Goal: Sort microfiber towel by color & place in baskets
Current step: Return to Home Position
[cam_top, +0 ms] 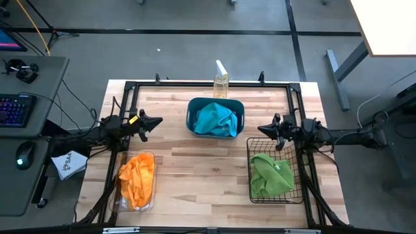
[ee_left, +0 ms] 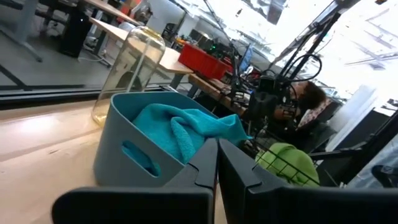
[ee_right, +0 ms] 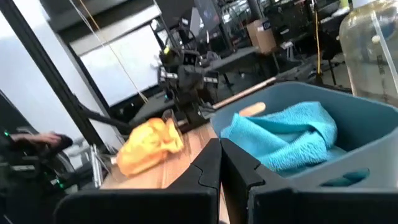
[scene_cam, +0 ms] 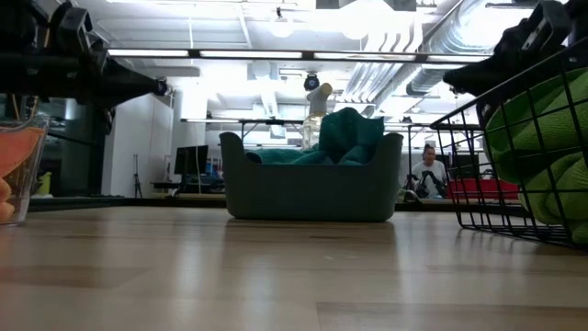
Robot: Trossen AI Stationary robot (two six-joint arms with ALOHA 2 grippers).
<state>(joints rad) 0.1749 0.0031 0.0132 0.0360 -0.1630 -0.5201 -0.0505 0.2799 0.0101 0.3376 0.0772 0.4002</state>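
Turquoise towels (cam_top: 216,119) lie heaped in the teal tub (cam_top: 192,112) at the table's far middle. Green towels (cam_top: 270,173) fill the black wire basket (cam_top: 253,144) at the near right. Orange towels (cam_top: 136,177) sit in the clear bin (cam_top: 123,199) at the near left. My left gripper (cam_top: 158,121) hovers shut left of the tub and above the bin's far end, pointing right. My right gripper (cam_top: 261,131) hovers shut over the wire basket's far edge, pointing left. Neither gripper holds a towel.
A clear spray bottle (cam_top: 221,82) stands just behind the tub at the far edge. Bare wood (cam_top: 201,175) stretches between the bin and the wire basket. A black frame (cam_top: 195,84) runs along the table's edges. A person (scene_cam: 427,170) sits in the room beyond.
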